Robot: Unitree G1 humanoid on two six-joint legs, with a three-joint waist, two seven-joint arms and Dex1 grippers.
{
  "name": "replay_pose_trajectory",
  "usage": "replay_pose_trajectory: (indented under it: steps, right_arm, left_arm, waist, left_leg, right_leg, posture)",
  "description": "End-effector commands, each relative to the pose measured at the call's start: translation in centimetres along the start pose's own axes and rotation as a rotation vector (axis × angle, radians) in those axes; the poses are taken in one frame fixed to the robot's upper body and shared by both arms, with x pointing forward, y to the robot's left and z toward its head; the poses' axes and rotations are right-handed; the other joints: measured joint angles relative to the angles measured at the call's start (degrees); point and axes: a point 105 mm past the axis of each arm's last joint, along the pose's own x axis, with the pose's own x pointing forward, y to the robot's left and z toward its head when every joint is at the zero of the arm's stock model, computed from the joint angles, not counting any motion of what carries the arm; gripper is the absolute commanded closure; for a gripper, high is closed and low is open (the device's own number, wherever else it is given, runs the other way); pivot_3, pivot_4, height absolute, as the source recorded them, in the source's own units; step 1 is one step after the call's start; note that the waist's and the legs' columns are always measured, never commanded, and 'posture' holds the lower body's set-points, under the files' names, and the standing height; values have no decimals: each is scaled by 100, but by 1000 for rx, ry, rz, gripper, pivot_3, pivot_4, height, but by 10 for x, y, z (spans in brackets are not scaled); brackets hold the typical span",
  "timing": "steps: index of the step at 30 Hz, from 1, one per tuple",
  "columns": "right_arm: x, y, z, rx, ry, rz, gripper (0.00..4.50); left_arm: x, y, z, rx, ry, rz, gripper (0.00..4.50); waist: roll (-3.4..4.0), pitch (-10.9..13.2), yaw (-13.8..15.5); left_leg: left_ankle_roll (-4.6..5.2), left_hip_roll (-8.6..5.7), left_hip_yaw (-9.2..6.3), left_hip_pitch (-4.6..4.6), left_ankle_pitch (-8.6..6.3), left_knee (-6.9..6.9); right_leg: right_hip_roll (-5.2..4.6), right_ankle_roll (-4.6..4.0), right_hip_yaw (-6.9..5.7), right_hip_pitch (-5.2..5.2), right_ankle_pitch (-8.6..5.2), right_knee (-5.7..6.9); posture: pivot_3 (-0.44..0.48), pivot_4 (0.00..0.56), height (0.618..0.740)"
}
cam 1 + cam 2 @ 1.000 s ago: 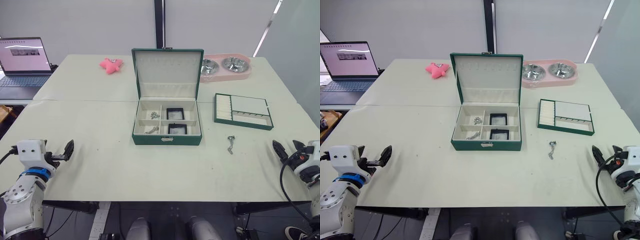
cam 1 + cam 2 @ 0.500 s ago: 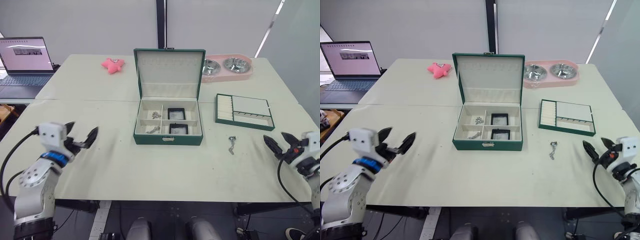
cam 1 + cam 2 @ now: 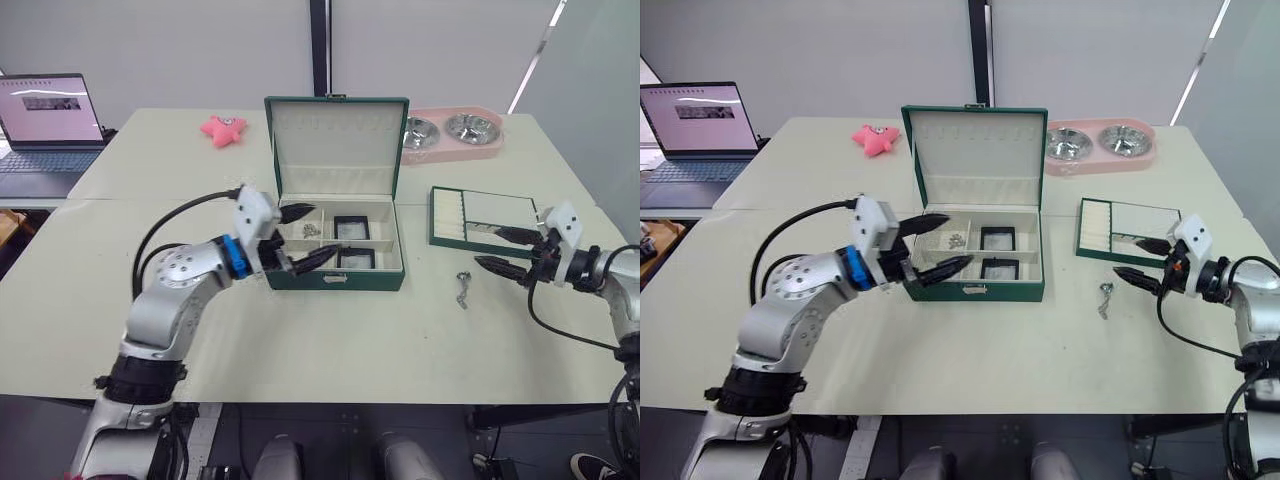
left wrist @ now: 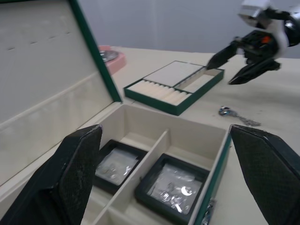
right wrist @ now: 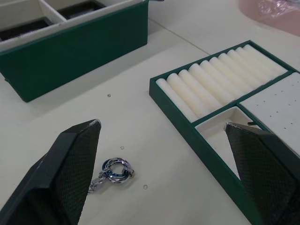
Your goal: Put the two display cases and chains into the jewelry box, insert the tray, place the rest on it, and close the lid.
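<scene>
Both end effectors are spread wide, empty: my left over the jewelry box, my right near the tray and a chain on the counter

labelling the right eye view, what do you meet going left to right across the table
laptop → pink star toy → green jewelry box → loose chain → right pincer

Jewelry box: matt dark green shell, cream cloth-like lining. Tray: same green rim, soft cream ring rolls. Chain: shiny metal. 2 gripper fingers: black, cross-hatched texture. Table: pale, matt.
</scene>
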Motion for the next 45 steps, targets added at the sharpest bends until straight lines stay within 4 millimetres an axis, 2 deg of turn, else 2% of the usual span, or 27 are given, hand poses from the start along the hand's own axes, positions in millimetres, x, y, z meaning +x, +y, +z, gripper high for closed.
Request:
replay_pose_trajectory:
  steps: [1,6,10,16,23,26,29,32,39,41,45]
  right_arm:
    - [1,-12,-1,-64,55,-10,17]
    - [10,-22,-10,-78,109,-37,17]
    - [15,-28,-13,-59,118,-82,17]
    - [21,-32,-17,-59,146,-128,17]
    - [25,-34,-20,-67,178,-150,17]
    - [25,-35,-20,-71,190,-161,631]
    - [25,-36,-20,-80,198,-166,1689]
    - [26,-36,-19,-83,202,-161,2530]
    - [24,-36,-21,-89,219,-152,4149]
    - [24,-36,-21,-91,224,-148,4481]
    - [24,-36,-20,-92,228,-141,4481]
  left_arm:
    - [22,-18,7,33,-36,-111,0]
    - [48,-37,5,39,-63,-185,0]
    - [62,-36,-4,47,-60,-152,0]
    - [75,-37,-5,6,-88,-87,0]
    - [81,-35,0,-14,-117,-47,0]
    - [82,-34,2,-13,-124,-39,0]
    - [82,-33,3,-12,-128,-35,0]
    - [82,-33,3,-13,-129,-35,0]
    - [82,-35,5,-20,-133,-30,0]
    - [82,-35,5,-23,-134,-28,0]
    - [82,-34,6,-25,-133,-26,0]
  waist:
    - [-1,1,-1]
    - [-1,1,-9]
    - [0,1,-12]
    - [0,1,-4]
    - [0,1,-10]
    - [0,1,-8]
    - [0,1,-4]
    - [0,1,-3]
    - [0,1,-3]
    - [0,1,-3]
    - [0,1,-3]
  left_leg:
    - [0,-1,2,0,0,1]
    - [-5,-1,5,1,3,1]
    - [-19,-1,8,2,11,1]
    - [-20,-1,7,-1,11,1]
    - [-21,-2,8,0,12,1]
    - [-21,-1,8,0,12,1]
    - [-21,-2,8,-1,12,1]
    - [-21,-2,8,-1,12,1]
    - [-22,-2,8,0,12,1]
    - [-22,-2,7,0,12,1]
    - [-22,-2,7,0,12,1]
  right_leg:
    - [-2,0,2,-1,0,-1]
    - [-2,0,3,-2,0,-1]
    - [-2,0,4,0,0,0]
    - [-4,0,4,-1,0,0]
    - [-4,0,5,0,0,1]
    - [-4,0,4,0,0,1]
    - [-4,0,4,0,0,1]
    - [-4,0,3,0,0,1]
    - [-4,0,3,1,0,1]
    - [-4,0,2,1,0,1]
    - [-4,0,3,2,0,1]
  posture:
    - [0,150,740]
    - [0,150,740]
    - [0,150,740]
    - [0,150,740]
    - [0,150,740]
    - [0,150,740]
    - [0,150,740]
    - [0,150,740]
    - [0,150,740]
    - [0,150,740]
    - [0,150,740]
